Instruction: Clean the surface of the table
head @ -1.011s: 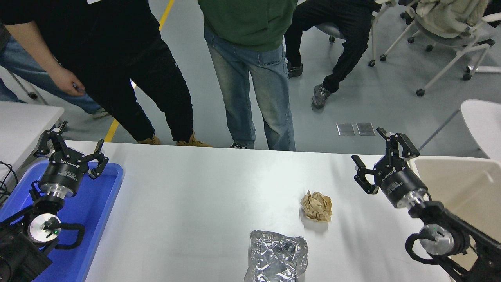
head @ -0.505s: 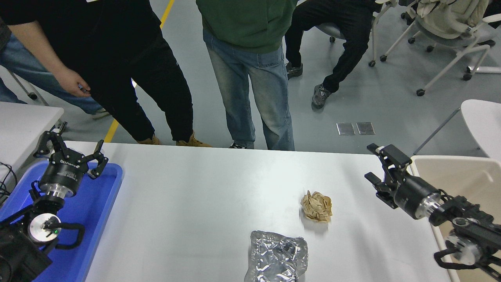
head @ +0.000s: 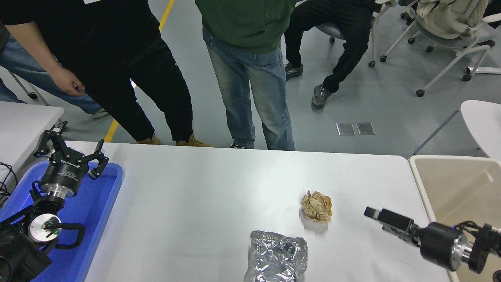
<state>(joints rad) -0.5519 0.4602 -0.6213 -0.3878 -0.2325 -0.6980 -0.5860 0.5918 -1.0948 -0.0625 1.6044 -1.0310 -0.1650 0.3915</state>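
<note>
Head view: right hand [head: 372, 214] hovers edge-on, opening unreadable, empty, beside the crumpled paper [head: 316, 206].

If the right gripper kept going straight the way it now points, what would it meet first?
The right gripper points left and slightly away, low over the table surface. The crumpled brown paper ball lies first along that line. Height is hard to judge, so it might pass just above it. The foil packet lies nearer the camera, off the line.

Lab, rolling chairs [head: 442, 23], taped floor line [head: 166, 13]
</note>
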